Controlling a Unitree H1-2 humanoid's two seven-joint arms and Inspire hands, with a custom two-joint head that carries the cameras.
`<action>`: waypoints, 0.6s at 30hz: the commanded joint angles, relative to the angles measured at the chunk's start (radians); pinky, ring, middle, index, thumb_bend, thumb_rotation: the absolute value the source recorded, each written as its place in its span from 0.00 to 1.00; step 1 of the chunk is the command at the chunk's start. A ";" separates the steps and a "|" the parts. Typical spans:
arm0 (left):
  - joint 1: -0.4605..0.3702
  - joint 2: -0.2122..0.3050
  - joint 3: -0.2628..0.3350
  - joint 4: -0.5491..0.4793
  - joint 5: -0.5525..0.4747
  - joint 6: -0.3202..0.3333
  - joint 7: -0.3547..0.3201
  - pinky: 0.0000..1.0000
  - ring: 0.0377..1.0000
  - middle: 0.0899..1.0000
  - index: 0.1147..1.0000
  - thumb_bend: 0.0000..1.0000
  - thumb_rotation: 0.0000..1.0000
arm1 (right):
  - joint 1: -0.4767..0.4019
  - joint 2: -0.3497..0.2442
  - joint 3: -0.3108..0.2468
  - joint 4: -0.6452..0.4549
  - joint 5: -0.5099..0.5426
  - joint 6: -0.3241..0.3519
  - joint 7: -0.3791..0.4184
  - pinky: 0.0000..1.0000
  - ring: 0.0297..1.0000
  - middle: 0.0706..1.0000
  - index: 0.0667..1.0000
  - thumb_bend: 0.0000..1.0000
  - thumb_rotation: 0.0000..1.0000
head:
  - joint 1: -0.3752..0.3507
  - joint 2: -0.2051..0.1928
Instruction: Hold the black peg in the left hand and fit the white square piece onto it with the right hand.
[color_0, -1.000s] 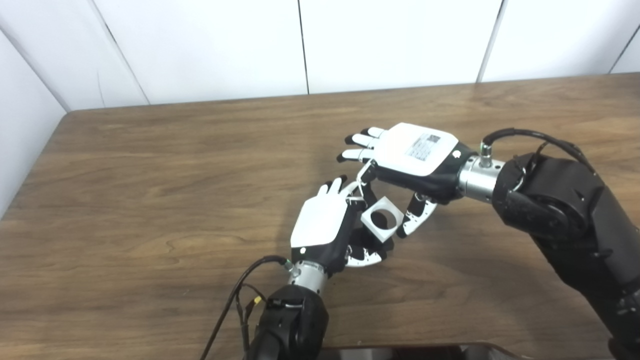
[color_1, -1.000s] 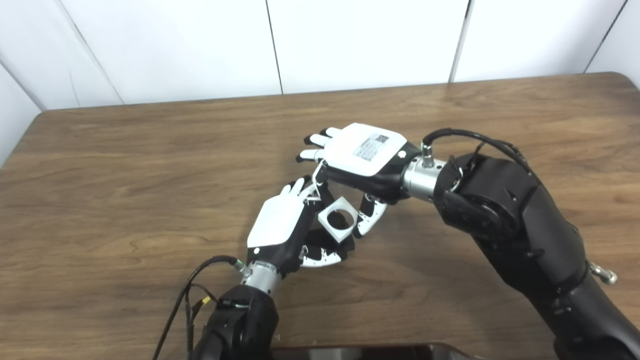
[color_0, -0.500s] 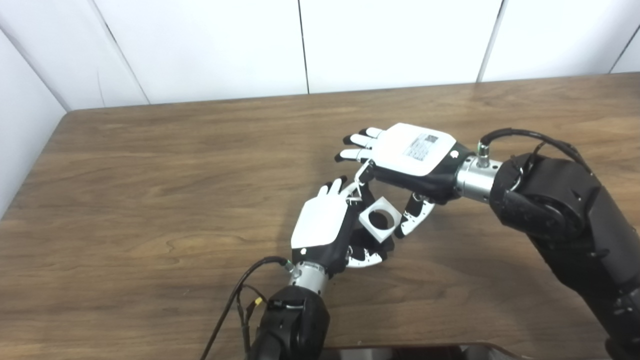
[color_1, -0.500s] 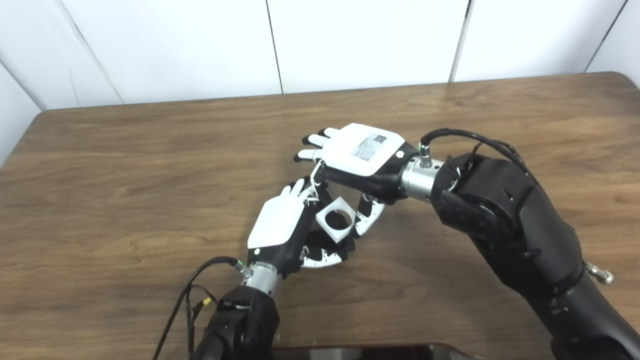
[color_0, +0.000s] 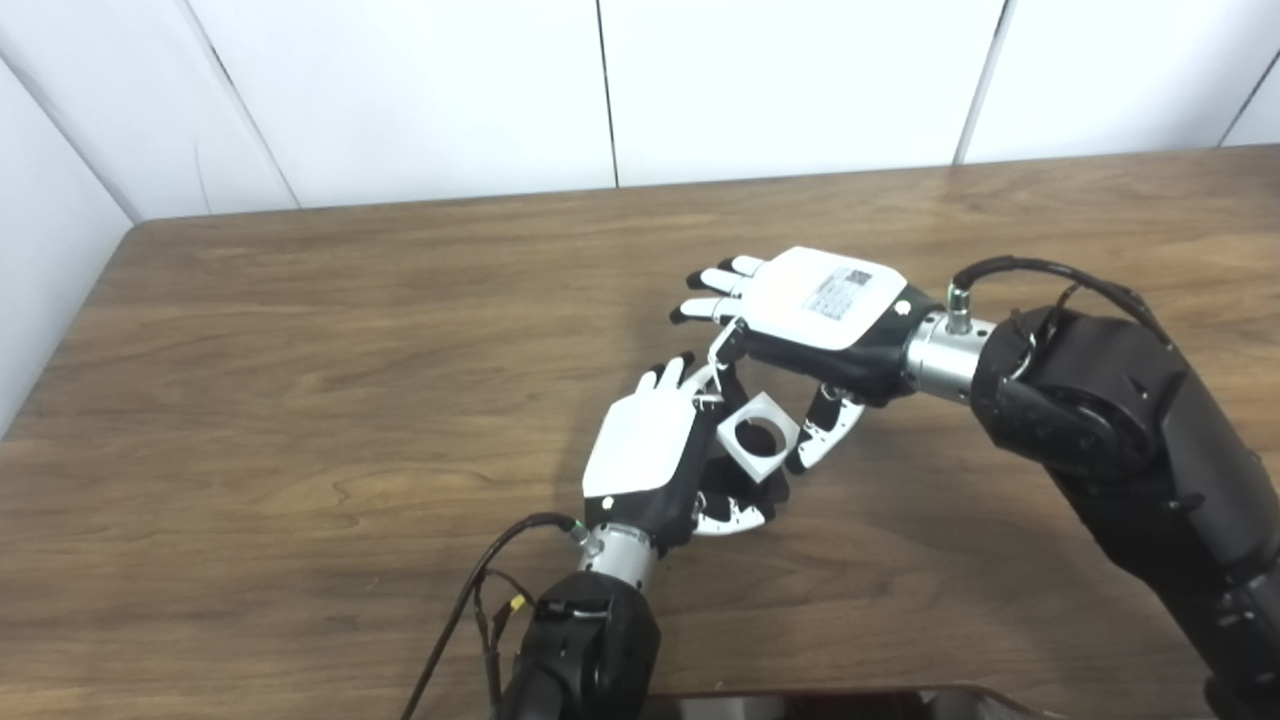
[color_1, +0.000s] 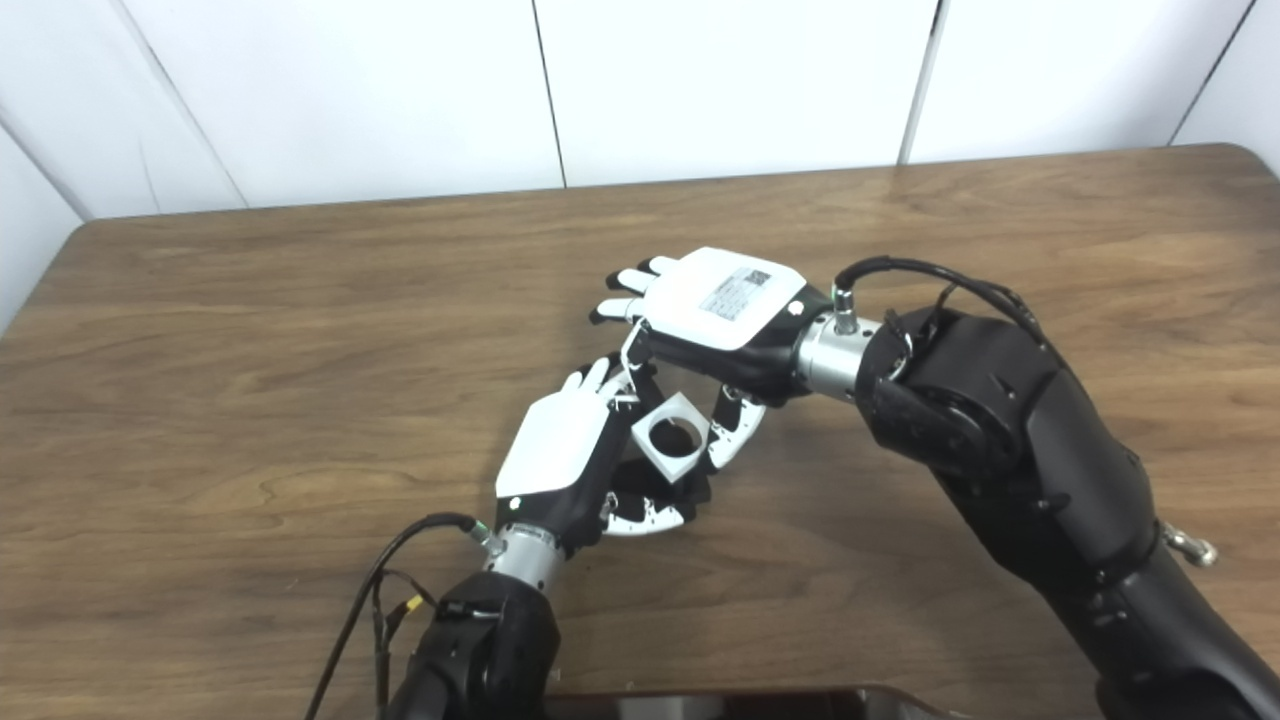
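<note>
While the left robot hand (color_0: 648, 448) curled part-way around the peg, mostly hidden, the right robot hand (color_0: 812, 318) pinched the white square (color_0: 757, 449) between thumb and finger, just right of the left palm, above the worktop (color_0: 300, 400) centre.

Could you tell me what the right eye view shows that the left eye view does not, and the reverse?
Only the right eye view shows the table's rounded far right corner and a metal fitting on the right arm. Only the left eye view shows more of the white wall beside the table's left end. Both show the left hand curled beneath the white square piece, which the right hand pinches; the black peg itself cannot be made out.
</note>
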 joint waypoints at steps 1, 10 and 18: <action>-0.013 -0.015 -0.009 -0.026 0.006 -0.006 0.001 1.00 1.00 0.92 0.42 0.53 0.07 | -0.041 0.002 -0.008 -0.006 0.002 -0.023 -0.028 1.00 1.00 0.94 0.46 0.52 0.16 | 0.001 0.002; -0.019 -0.017 -0.006 -0.027 0.000 -0.007 0.000 1.00 1.00 0.92 0.42 0.52 0.07 | -0.041 0.000 -0.006 -0.001 0.009 -0.028 -0.031 1.00 1.00 0.94 0.46 0.52 0.15 | 0.005 0.009; -0.023 -0.014 -0.010 -0.032 0.015 -0.003 -0.009 1.00 1.00 0.92 0.42 0.52 0.07 | -0.033 0.003 -0.004 -0.001 0.007 -0.033 -0.032 1.00 1.00 0.93 0.46 0.52 0.15 | 0.006 0.019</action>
